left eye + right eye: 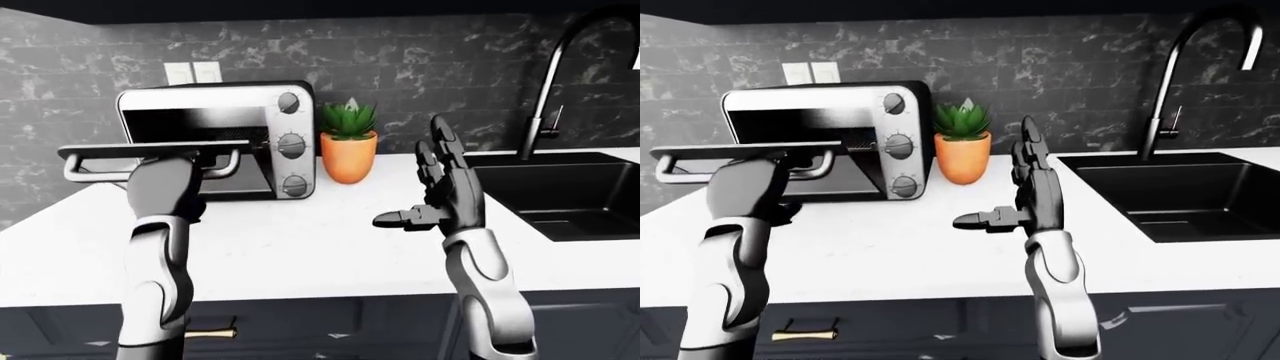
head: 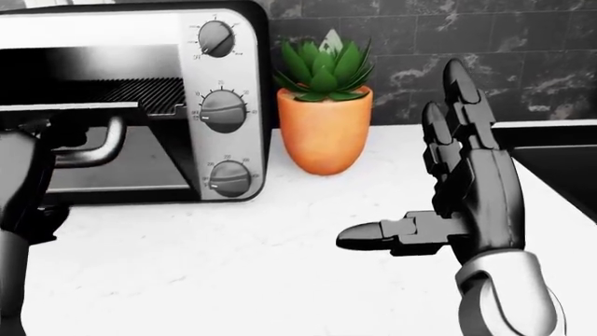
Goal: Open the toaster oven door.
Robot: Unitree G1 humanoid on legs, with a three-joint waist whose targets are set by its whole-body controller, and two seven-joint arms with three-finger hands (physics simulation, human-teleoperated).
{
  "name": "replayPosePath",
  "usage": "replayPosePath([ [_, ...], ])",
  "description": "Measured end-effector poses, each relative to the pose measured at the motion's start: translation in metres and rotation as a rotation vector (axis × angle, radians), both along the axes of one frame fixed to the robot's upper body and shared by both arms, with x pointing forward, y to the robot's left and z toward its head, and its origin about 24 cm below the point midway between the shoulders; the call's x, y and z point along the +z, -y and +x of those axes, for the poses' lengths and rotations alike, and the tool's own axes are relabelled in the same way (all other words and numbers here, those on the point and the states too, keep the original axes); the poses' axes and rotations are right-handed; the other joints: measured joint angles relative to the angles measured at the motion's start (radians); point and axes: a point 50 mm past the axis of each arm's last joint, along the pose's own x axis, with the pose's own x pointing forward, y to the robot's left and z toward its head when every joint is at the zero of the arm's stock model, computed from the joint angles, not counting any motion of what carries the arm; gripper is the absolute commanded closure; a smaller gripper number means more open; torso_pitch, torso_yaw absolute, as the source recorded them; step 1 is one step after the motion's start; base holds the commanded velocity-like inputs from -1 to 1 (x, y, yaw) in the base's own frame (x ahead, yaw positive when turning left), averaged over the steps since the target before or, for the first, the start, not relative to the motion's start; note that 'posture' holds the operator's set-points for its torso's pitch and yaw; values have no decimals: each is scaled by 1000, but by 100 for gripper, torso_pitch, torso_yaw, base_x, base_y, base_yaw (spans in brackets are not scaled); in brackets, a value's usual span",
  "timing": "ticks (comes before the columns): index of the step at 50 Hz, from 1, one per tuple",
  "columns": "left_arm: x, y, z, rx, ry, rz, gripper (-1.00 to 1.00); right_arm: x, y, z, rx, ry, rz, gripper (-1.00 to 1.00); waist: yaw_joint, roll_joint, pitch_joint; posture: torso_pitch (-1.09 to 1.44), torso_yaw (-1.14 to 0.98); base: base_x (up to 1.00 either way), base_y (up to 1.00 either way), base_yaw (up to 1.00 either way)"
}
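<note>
One toaster oven (image 1: 220,139) — three knobs (image 1: 291,145)

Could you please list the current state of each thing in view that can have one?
toaster oven door: swung partly down, open.
door handle: the left hand is at it; whether the fingers close round it cannot be told.
right hand: open, fingers spread, raised above the counter, holding nothing.
faucet: no water seen running.
potted plant: upright beside the toaster oven.

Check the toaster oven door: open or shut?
Open. The toaster oven door is tilted partway down, swung out from the toaster oven, exposing the rack inside. The left robot hand is at its handle.
</note>
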Motion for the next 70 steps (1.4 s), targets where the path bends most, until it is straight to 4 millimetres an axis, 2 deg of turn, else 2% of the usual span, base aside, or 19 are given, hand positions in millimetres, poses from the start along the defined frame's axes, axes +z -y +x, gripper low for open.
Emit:
replayPosePath([
  [4, -2, 0, -3, -1, -7, 9, -17, -1, -1, 0, 1, -4, 0, -100, 1, 2, 0, -55, 0, 0, 0, 0],
  [9, -5, 0, -10, 1, -34, 8, -32, -2, 0, 0, -2, -3, -1, -100, 2, 4, 1, -55, 0, 0, 0, 0],
  [19, -14, 3, -26, -13, -96, -9, -32, -5, 0, 0, -3, -9, 1, -100, 10, 0, 2, -55, 0, 0, 0, 0],
  [27, -17, 5, -41, -30, -144, -20, -48, -4, 0, 0, -3, -5, 2, -100, 14, -5, 5, -55, 0, 0, 0, 0],
  [44, -35, 7, -70, -55, -239, -17, -43, -5, 0, 0, -2, -9, 6, -100, 22, -6, 3, -55, 0, 0, 0, 0],
  [51, -40, 7, -81, -62, -297, -18, -49, -4, 0, 0, -3, -6, 7, -100, 23, -8, 6, -55, 0, 0, 0, 0],
  [61, -65, 8, -99, -82, -405, -13, -55, -5, -1, -1, -2, -11, 7, -100, 31, -8, 3, -55, 0, 0, 0, 0],
  [70, -83, 9, -106, -97, -480, 3, -55, -6, -1, 0, 1, -10, 7, -100, 33, -11, 8, -55, 0, 0, 0, 0],
])
